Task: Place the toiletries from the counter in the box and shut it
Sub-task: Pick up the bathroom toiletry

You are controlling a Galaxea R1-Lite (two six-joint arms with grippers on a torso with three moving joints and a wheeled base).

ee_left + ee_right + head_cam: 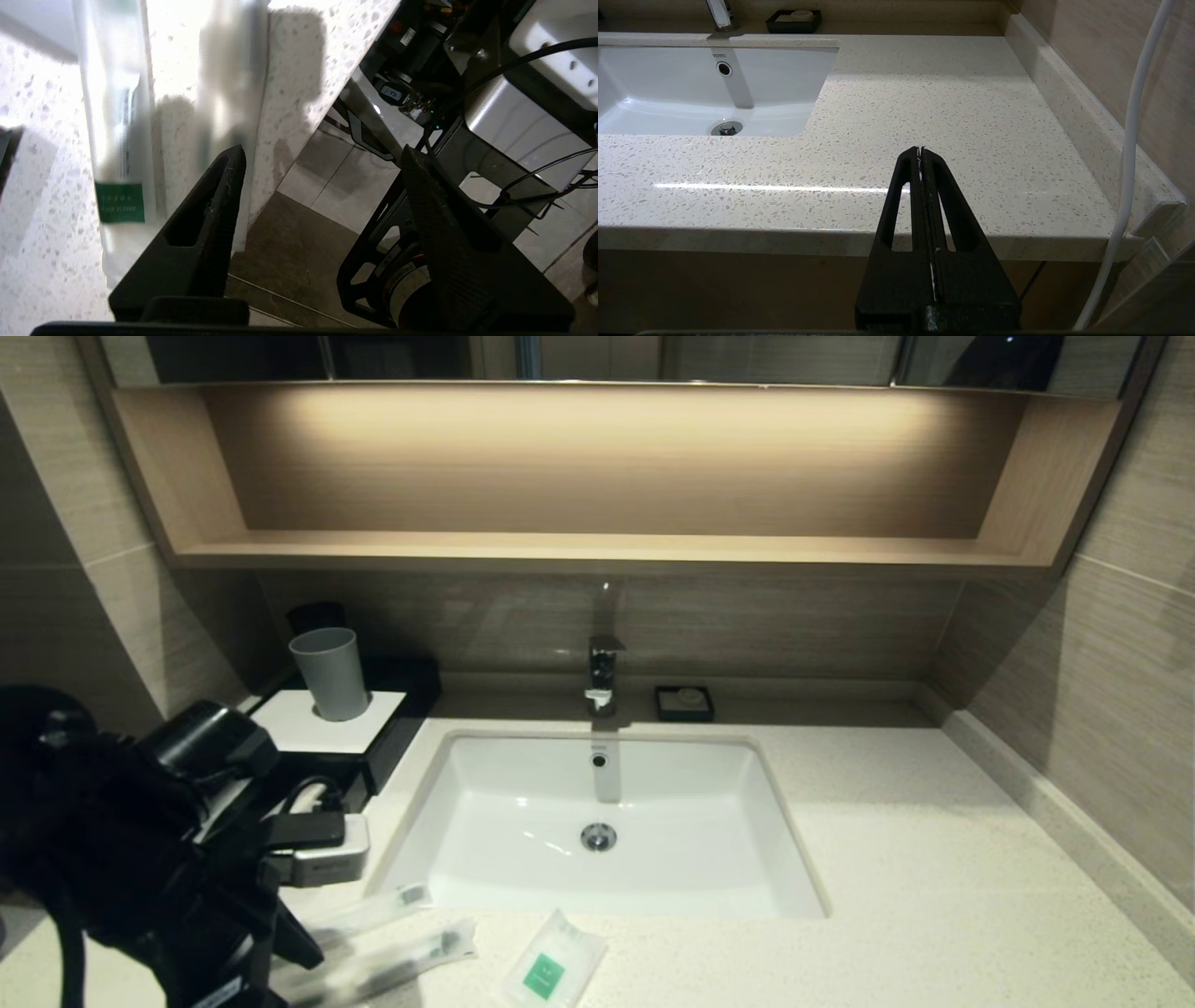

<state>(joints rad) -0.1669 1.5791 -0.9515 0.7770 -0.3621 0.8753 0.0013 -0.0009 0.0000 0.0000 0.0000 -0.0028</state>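
Two clear toothbrush packets (373, 913) (397, 963) lie side by side at the counter's (887, 859) front left edge, with the white sachet (553, 971) and its green label just to their right. In the left wrist view one packet (119, 140) shows its green label and the other packet (231, 84) overhangs the counter's front edge. My left gripper (322, 149) hangs open at that edge, one finger (219, 200) above the overhanging packet and nothing between the jaws. The black box (397, 714) with its white top stands back left, its front hidden by my left arm (168, 840). My right gripper (920, 150) is shut and empty at the counter's front right.
A grey cup (331, 674) stands on the box's white panel. The white sink (523, 803) takes up the middle, with the faucet (603, 674) behind it and a small black soap dish (684, 703) to the faucet's right. A wooden shelf (597, 551) runs above.
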